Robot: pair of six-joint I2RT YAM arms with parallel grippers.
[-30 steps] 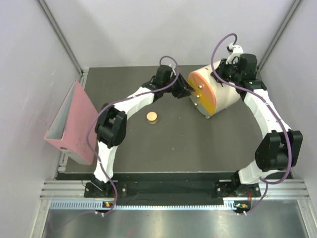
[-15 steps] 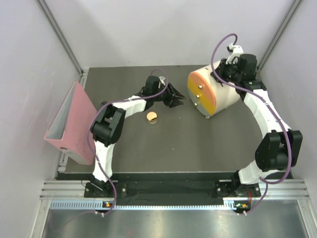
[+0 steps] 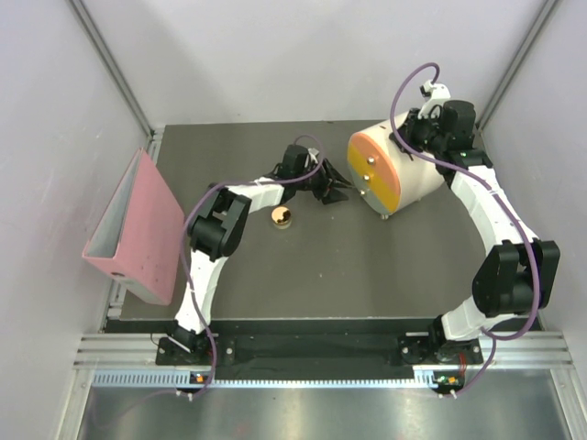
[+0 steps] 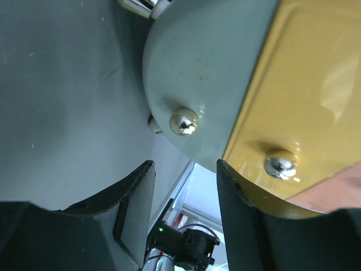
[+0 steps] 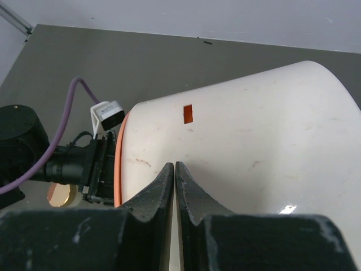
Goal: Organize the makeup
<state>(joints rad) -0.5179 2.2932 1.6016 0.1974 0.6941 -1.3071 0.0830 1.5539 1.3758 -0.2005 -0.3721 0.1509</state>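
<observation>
While the left gripper (image 3: 336,188) faces the drawer box (image 3: 417,179) right of centre, jaws partly apart and empty, the round compact (image 3: 282,216) lies on the table just lower-left of it, nearest that arm. Right gripper (image 5: 174,169): closed, empty, over the top of the box.

Left hand (image 4: 184,169) fingers apart, arm stretched forward; right hand (image 5: 174,168) fingers pressed together.

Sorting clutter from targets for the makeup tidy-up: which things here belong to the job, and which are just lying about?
Job: round compact; cream drawer box, likely the storage, faced by the open left hand.
Lying about: pink binder.
</observation>
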